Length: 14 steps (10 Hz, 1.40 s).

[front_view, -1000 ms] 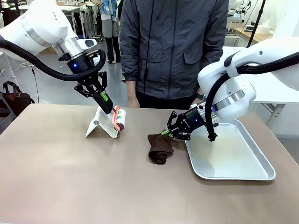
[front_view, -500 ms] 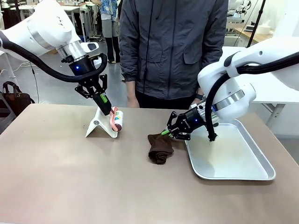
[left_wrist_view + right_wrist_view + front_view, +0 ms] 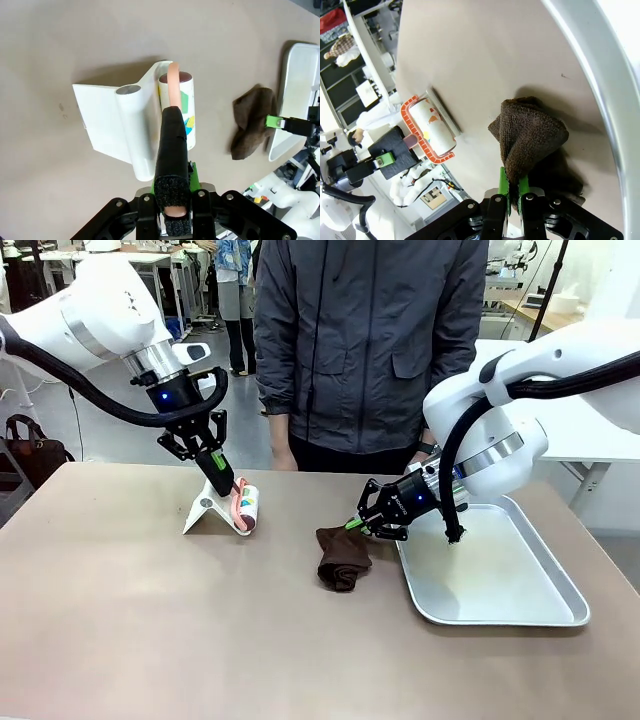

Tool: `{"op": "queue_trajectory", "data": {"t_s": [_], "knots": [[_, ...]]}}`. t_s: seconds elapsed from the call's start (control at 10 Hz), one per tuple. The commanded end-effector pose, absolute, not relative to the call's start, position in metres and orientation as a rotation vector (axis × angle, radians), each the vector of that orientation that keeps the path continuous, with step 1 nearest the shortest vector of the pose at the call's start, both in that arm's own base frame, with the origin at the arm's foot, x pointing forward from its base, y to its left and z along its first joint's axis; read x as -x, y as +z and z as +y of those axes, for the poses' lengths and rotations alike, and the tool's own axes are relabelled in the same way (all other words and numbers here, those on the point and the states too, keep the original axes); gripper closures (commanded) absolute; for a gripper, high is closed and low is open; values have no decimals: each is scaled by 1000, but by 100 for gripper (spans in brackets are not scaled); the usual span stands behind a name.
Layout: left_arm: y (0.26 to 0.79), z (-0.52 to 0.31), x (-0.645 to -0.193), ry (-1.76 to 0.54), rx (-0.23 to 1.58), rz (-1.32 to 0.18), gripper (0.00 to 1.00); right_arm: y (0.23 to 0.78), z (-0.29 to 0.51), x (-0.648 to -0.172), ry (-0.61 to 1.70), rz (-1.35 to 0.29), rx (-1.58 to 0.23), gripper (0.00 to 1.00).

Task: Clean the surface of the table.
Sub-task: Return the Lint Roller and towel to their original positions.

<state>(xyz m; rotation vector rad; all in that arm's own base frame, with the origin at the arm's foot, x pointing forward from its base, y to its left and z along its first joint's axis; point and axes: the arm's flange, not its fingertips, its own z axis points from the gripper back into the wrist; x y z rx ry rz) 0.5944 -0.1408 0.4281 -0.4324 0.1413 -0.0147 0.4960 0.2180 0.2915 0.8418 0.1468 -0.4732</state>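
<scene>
- Open near half of smooth brownish-tan table (image 3: 200, 640).
- Blocked mid-table by white folded stand (image 3: 213, 506), crumpled brown cloth (image 3: 343, 557), shiny metal tray (image 3: 495, 575).

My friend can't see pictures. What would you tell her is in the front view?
Two white robot arms work at a brown table while a person stands at the far side. The left gripper holds a pink-handled lint roller beside its white stand; the right gripper pinches a dark brown cloth next to a silver tray.
</scene>
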Motion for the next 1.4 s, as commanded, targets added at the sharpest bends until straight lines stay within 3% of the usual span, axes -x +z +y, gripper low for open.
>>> {"op": "queue_trajectory", "data": {"t_s": [0.0,0.7,0.8,0.9,1.0,1.2,1.3], "knots": [[427,-145,-591,18,380,147,78,293,219,-496,-485,144,-851,92],[422,-147,-589,29,351,133,78,293,219,-496,-485,144,-851,92],[422,-147,-589,29,342,139,24,292,218,-496,-473,147,-842,40],[423,-146,-589,27,344,136,22,293,217,-495,-477,131,-841,38],[425,-146,-589,28,344,131,0,294,218,-495,-480,131,-843,0],[428,-143,-587,31,346,121,0,296,219,-493,-462,133,-846,0],[429,-142,-586,33,347,119,0,297,220,-493,-456,130,-844,14]]}}
